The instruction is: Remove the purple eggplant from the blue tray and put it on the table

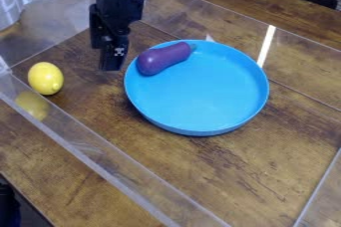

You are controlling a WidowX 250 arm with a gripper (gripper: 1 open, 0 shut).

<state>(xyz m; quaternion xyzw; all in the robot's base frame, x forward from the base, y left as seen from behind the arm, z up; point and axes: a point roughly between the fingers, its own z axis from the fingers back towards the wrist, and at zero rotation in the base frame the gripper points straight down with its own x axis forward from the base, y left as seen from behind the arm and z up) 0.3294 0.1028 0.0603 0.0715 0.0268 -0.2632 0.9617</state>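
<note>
A: Where is the purple eggplant at this moment?

B: It lies on the upper-left rim of the blue tray, partly over the edge. Its rounded end points away from the tray's middle, toward the left. It is not yet on the bench.

A: And the tool?

B: It stands just beside the tray, on the tray's left side, near the eggplant but apart from it. It points down to the bench. Its two dark fingers are spread, with a visible gap between them, and nothing is between them (the camera looks from the front and a little above, so I cannot tell if the fingertips touch the bench surface).

A: Is something else near the tray?

B: Yes, a yellow lemon sits on the bench, farther to the left of the tray than the tool, well apart from the rim. A strip of clear plastic edging runs diagonally across the bench, below and left of the tray.

A: What is inside the tray?

B: Only the eggplant on its rim; the rest of the blue floor is bare.
</note>
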